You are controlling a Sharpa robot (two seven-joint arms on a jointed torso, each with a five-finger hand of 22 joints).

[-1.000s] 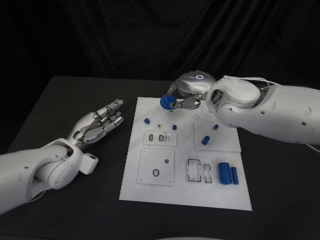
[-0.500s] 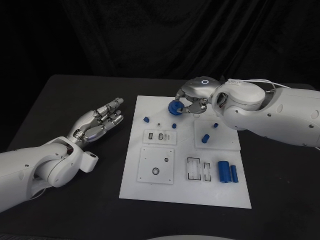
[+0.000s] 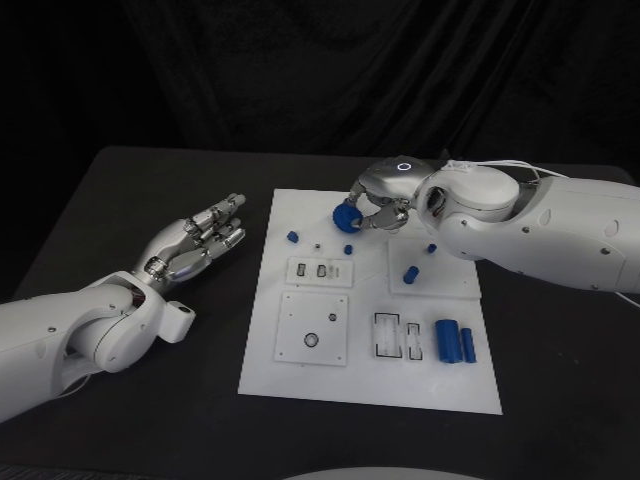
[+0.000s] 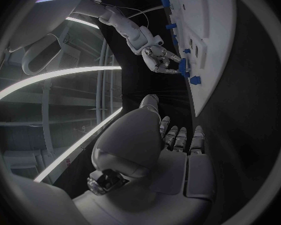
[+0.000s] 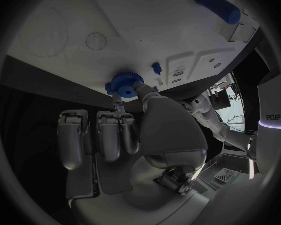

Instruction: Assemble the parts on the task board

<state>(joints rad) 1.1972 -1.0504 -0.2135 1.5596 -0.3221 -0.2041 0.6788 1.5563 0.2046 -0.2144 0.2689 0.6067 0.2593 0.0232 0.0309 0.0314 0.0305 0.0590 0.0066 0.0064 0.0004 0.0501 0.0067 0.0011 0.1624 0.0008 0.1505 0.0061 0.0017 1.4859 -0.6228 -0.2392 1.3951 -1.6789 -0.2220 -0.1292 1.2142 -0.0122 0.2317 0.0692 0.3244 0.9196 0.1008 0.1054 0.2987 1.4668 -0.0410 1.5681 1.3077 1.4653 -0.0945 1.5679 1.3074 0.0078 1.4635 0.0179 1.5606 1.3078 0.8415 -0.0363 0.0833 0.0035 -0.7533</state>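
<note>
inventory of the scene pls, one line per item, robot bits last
table: 1, black, under everything
task board: 1, white, middle of table
blue gear: 1, held over the board's far edge
small blue pegs: several, blue, standing on the board's far half
blue cylinders: 2, side by side, near right of board
left robot hand: 1, silver, holds nothing, fingers apart, over the table left of board
right robot hand: 1, silver, pinches the gear
</note>
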